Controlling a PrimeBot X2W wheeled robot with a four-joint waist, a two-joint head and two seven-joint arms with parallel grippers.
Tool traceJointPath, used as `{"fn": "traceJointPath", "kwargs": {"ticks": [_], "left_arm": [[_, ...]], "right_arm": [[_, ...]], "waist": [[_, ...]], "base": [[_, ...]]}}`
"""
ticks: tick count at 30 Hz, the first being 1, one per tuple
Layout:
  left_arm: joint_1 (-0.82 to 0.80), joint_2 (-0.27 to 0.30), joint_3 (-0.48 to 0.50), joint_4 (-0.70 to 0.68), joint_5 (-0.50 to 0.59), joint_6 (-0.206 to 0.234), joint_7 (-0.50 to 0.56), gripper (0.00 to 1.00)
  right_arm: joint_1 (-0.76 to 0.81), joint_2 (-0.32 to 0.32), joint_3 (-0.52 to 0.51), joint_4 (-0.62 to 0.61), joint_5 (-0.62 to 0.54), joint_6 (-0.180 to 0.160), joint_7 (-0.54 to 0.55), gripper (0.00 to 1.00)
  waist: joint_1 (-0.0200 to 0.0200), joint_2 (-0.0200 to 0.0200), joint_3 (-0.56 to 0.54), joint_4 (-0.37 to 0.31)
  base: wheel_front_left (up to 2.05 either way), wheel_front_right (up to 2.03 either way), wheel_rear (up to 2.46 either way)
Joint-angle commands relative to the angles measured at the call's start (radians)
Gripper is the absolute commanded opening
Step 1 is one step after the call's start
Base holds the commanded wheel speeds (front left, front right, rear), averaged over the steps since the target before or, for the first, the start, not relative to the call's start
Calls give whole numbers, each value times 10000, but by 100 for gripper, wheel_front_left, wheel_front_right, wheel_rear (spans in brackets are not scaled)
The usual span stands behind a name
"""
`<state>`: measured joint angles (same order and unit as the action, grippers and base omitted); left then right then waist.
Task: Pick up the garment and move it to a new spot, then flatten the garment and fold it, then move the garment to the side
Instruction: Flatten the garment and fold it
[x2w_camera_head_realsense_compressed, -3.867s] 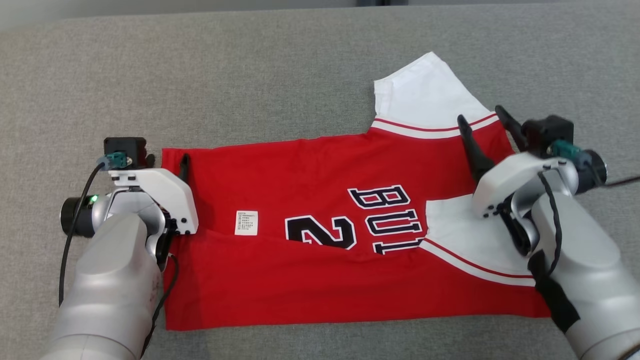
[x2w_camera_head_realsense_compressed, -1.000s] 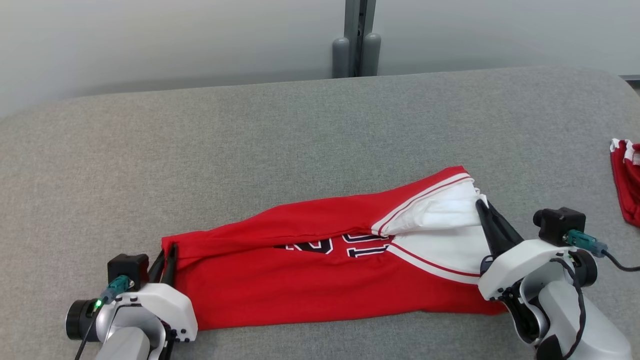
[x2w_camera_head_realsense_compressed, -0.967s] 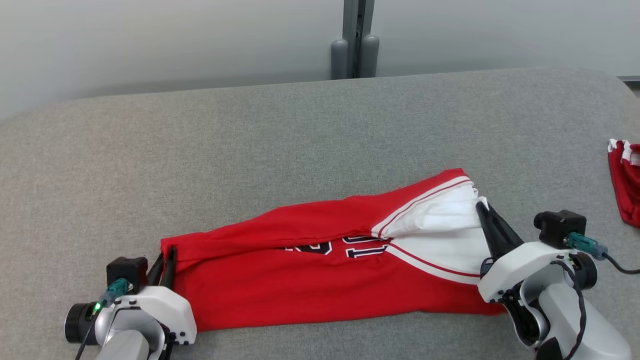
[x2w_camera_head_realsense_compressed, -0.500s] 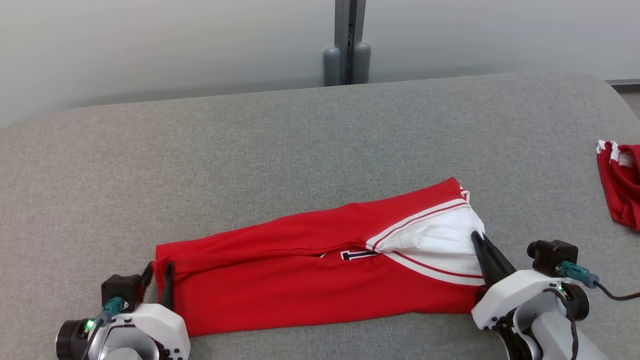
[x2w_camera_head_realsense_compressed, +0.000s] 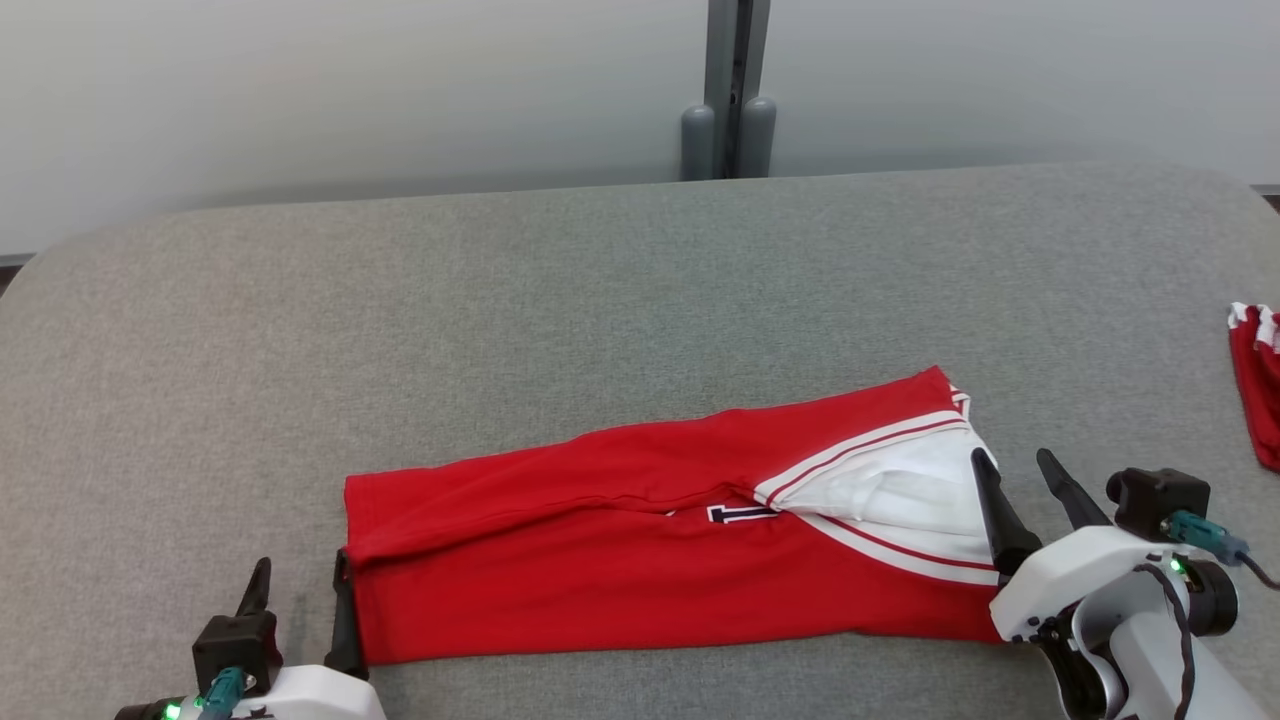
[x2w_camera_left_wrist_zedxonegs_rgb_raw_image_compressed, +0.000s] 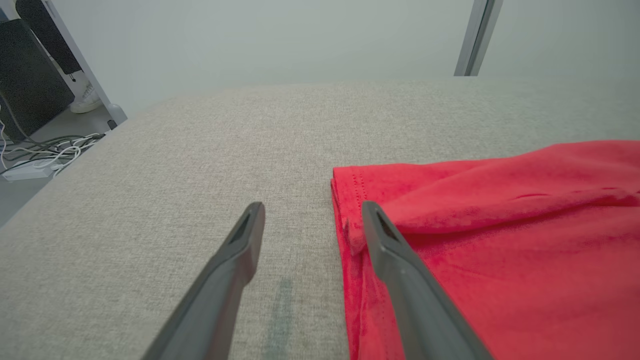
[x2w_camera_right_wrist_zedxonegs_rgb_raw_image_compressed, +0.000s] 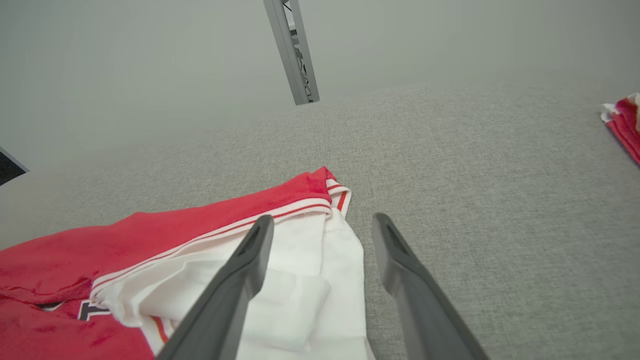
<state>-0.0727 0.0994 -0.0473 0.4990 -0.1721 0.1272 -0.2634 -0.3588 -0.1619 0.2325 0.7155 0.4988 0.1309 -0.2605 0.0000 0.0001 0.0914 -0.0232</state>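
The garment, a red jersey with white sleeves and dark lettering, lies folded into a long band across the grey table. At its left end my left gripper stands open, one finger at the hem and the other over bare table; the left wrist view shows the red hem beside the left gripper. My right gripper is open at the white sleeve end, holding nothing. The right wrist view has the white sleeve lying under and between the right gripper fingers.
Another red and white cloth lies at the table's right edge, also seen as a red cloth in the right wrist view. A grey post stands behind the table. Cables lie on the floor to the left.
Both grippers have opened and let go of the garment, which now rests folded on the table. Both arms have drawn back slightly toward me. The head camera shifted a little.
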Motion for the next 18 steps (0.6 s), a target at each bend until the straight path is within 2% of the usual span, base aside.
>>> {"fn": "traceJointPath", "kwargs": {"ticks": [1, 6, 17, 18], "left_arm": [[114, -92, 97, -206, 207, -53, -12, 100], [26, -333, 80, -349, 556, -231, -12, 100], [-92, -452, 162, -174, 564, -405, -12, 100], [-99, -457, 173, -172, 560, -404, -12, 100]], "right_arm": [[-317, -83, 21, 395, -201, -3, 219, 100], [-939, -2, 218, 1525, -400, -2, 1246, 100], [-881, 397, 780, 2657, 170, 12, 2717, 100], [-848, 430, 844, 2662, 257, 26, 2782, 66]], "waist": [[0, -1, 137, 169], [0, -1, 487, 521], [0, -1, 588, 824], [0, -1, 593, 834]], "base": [[0, 0, 0], [0, 0, 0], [0, 0, 0], [0, 0, 0]]}}
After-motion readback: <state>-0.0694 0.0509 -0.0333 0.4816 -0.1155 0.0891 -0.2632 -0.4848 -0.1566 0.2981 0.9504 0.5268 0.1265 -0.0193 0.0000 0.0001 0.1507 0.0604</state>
